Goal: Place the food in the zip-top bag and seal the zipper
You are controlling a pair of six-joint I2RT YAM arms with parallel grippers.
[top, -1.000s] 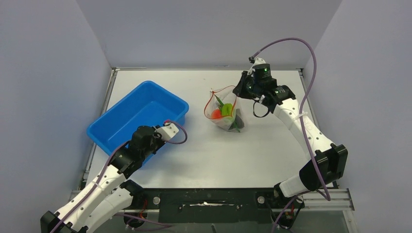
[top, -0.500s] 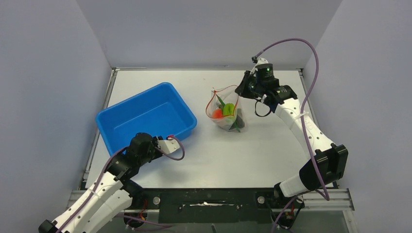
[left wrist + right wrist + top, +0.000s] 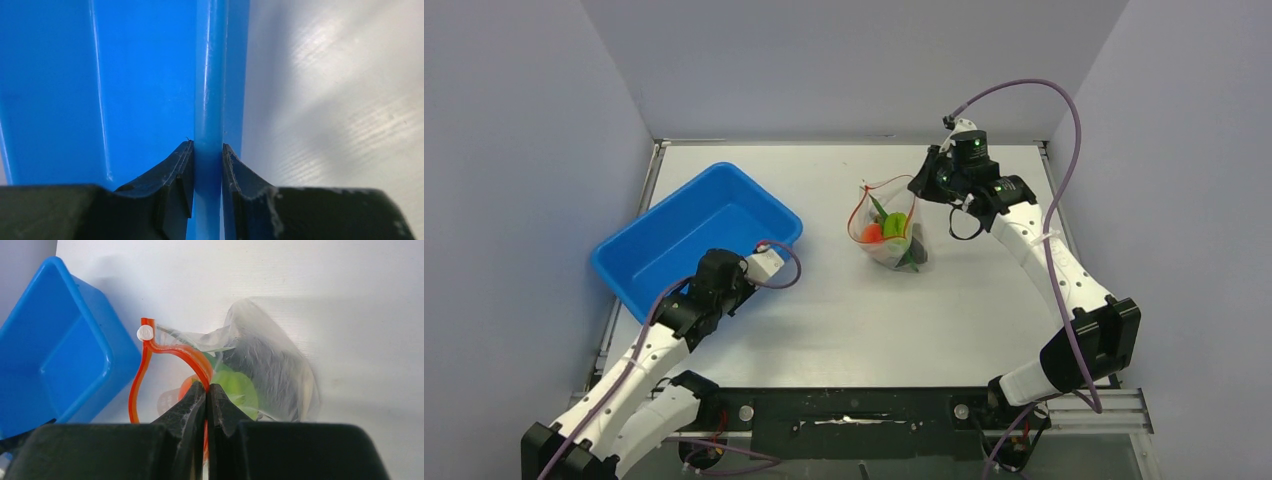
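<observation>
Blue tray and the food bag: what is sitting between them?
Nothing: only bare white table between the blue tray and the zip-top bag, as the top view shows.

blue tray (image 3: 689, 235) swung back leftward, left jaws carried along — up-table

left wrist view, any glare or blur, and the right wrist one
Left wrist: streaky glare on the table, bright lines down the blue tray. Right wrist: even light, zipper crisp, zip-top bag slightly hazy.

The food (image 3: 885, 232) sits in the zip-top bag (image 3: 920, 256), right of the tray (image 3: 694, 236).
</observation>
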